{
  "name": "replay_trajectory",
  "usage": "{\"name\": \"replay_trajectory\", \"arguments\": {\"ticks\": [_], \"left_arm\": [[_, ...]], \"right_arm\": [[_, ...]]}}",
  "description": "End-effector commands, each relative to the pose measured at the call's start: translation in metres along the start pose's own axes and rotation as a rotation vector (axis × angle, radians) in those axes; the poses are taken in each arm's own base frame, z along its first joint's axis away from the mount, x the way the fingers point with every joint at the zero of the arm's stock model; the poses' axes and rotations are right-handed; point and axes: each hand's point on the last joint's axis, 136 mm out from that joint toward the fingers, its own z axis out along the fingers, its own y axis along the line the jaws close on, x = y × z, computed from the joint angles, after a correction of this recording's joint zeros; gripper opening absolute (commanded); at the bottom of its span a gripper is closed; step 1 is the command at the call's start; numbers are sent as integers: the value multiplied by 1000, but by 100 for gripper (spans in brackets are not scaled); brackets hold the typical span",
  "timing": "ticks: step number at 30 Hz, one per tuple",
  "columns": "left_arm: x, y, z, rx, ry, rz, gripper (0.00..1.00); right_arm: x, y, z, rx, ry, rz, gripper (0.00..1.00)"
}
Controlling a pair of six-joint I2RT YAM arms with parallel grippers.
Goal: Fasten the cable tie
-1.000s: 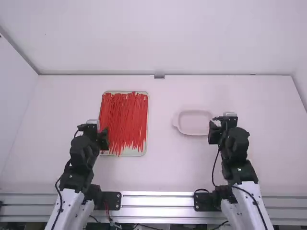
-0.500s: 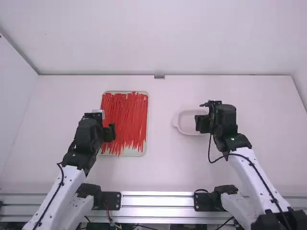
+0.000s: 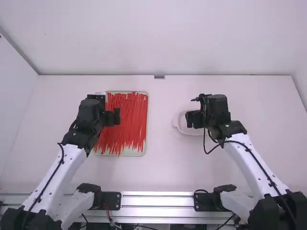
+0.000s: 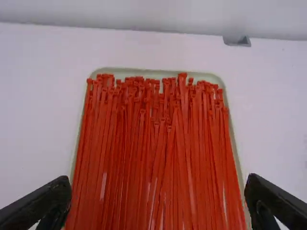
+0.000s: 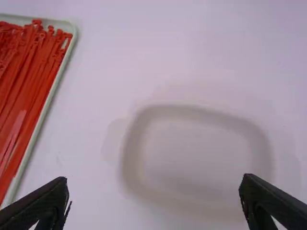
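1. Arm bases. My two arms stand on the grey metal rail (image 3: 153, 195) at the near edge of the white table (image 3: 163, 165). Both reach forward over the table.

2. Left gripper (image 3: 113, 118) (image 4: 156, 213). It is held above the left part of the tray, clear of the contents. Its two black fingers (image 4: 38, 207) are spread wide and hold nothing. In the left wrist view the red bundle runs between them.

3. Right gripper (image 3: 192, 119) (image 5: 153, 208). It is held above the dish, clear of it. Its black fingers (image 5: 273, 205) are also spread wide and hold nothing. In the right wrist view the dish lies between them.

4. Task item. The bundle of red plastic cable ties (image 3: 127, 122) (image 4: 158, 148) (image 5: 21, 67) lies in the pale rectangular tray with rounded corners (image 3: 146, 94) (image 4: 153, 71) (image 5: 48, 103), left of the table's middle. The ties lie roughly parallel, lengthwise along the tray, with their heads at the far end. None is in either gripper, and none is fastened.

5. Dish. The shallow white oblong dish with small side handles (image 3: 179, 122) (image 5: 192, 153) sits right of the tray, apart from it, with bare table between them.

6. Far edge. A small grey bracket (image 3: 159, 76) (image 4: 236, 41) sits where the table meets the back wall, beyond the tray and dish.
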Motion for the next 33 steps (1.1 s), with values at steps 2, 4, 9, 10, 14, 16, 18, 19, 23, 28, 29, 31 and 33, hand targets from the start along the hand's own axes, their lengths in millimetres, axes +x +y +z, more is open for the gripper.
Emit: {"name": "replay_trajectory", "arguments": {"ticks": [2,4,9,10,14,16,18,19,23,28,29,31,33], "left_arm": [[-20,-7,7,11,-2,16,97],[-25,-8,15,10,11,15,98],[-29,-10,32,5,45,36,99],[-30,-10,37,3,53,36,99],[-35,-12,55,-1,89,38,99],[-37,-13,66,-6,127,39,99],[-38,-14,73,-10,158,41,99],[-39,-15,79,-12,177,42,99],[-44,-22,99,15,241,88,99],[-46,-31,122,61,280,103,99],[-45,-32,128,60,285,102,99],[-44,-32,138,60,288,102,99],[-41,-32,151,60,291,101,99]], "right_arm": [[-13,9,2,13,-5,-23,97],[-14,12,4,18,2,-27,98],[-14,16,6,14,6,-38,99],[-15,15,6,16,3,-36,99],[-15,13,5,20,2,-31,99],[-15,14,6,18,2,-33,99],[-15,14,5,19,2,-33,99],[-15,13,5,20,2,-31,99],[-15,13,5,20,3,-31,99],[-15,13,5,20,2,-31,98],[-15,13,5,20,2,-32,98],[-15,14,6,18,3,-34,99],[-15,13,5,21,3,-31,98]]}}
